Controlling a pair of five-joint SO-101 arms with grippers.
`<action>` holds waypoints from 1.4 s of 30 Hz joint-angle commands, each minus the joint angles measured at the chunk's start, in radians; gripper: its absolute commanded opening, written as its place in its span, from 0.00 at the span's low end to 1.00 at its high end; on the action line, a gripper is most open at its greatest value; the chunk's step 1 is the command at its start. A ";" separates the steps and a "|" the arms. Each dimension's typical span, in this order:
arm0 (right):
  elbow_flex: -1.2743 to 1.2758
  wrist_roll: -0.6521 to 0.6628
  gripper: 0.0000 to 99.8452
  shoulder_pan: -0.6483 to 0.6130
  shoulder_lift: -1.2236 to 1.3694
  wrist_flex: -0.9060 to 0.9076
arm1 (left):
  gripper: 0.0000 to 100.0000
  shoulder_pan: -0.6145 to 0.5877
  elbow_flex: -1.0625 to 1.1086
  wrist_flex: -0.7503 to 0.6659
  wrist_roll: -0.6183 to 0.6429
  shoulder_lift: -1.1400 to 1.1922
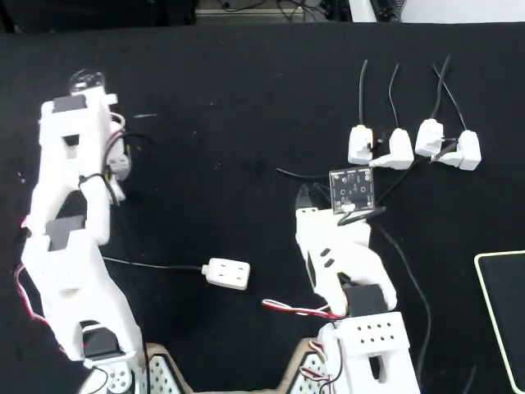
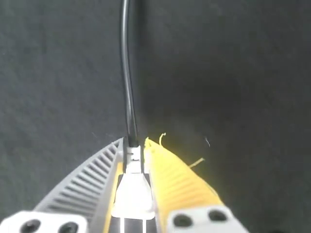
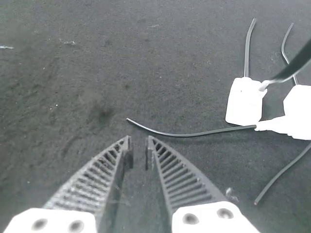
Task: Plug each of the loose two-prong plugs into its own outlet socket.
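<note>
Plugs (image 1: 399,150), four white, lie on worktop (image 1: 246,107) well right of outlet socket (image 1: 226,273). Left gripper (image 2: 133,143) jaws clamp a fifth plug (image 2: 132,189); right gripper (image 3: 138,145) jaws narrow, empty.

Right pincer (image 3: 138,146) slightly parted near white plugs (image 3: 245,101).

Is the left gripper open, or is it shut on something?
Shut on a white plug: in the left wrist view the left gripper clamps it from both sides, and its black cord runs out ahead.
</note>
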 commanded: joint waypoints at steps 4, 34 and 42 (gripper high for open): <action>-0.056 -0.002 0.05 -0.009 -0.024 -0.018 | 0.03 0.151 0.225 0.021 0.000 -0.322; -0.054 -0.002 0.05 -0.014 -0.024 -0.018 | 0.21 0.415 0.791 -0.422 -0.189 -0.776; -0.073 0.132 0.05 -0.242 -0.016 0.063 | 0.21 0.151 0.817 -0.321 -0.189 -0.795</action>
